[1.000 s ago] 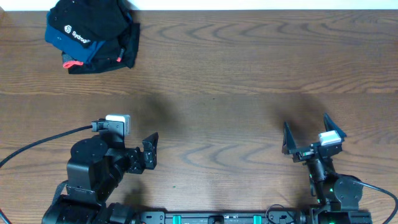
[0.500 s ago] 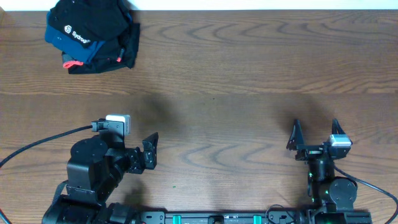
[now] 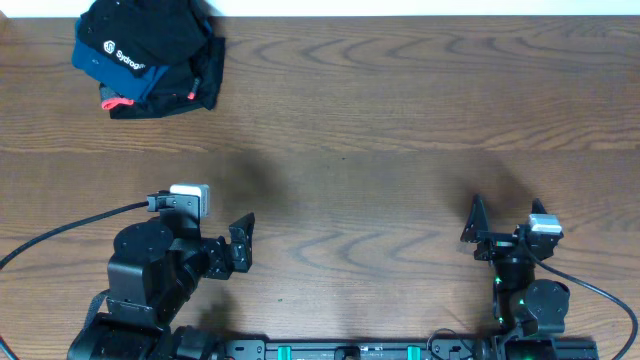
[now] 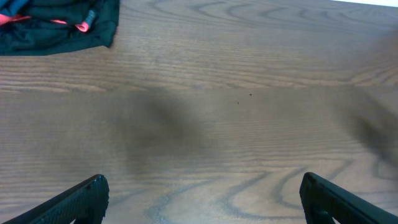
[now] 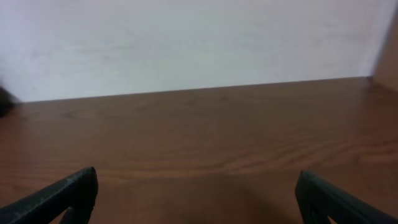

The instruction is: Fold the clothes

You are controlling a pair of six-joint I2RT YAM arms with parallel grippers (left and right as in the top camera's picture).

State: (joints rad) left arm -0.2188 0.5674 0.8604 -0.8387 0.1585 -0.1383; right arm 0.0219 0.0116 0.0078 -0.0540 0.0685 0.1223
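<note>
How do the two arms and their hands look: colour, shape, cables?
Both arms are black with rounded joints. The left arm carries a white block near its wrist, and a black cable runs from it. The right arm has a smaller white block, small green lights and its own black cable. The left hand and right hand each have two flat, tapering black fingers.

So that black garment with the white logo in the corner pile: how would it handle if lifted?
Probably floppy: the black garment lies bunched in soft folds, so it would likely sag and unfurl from one pinch. It looks thin, so probably light. It rests on a dark blue garment, so a push might drag that along.
</note>
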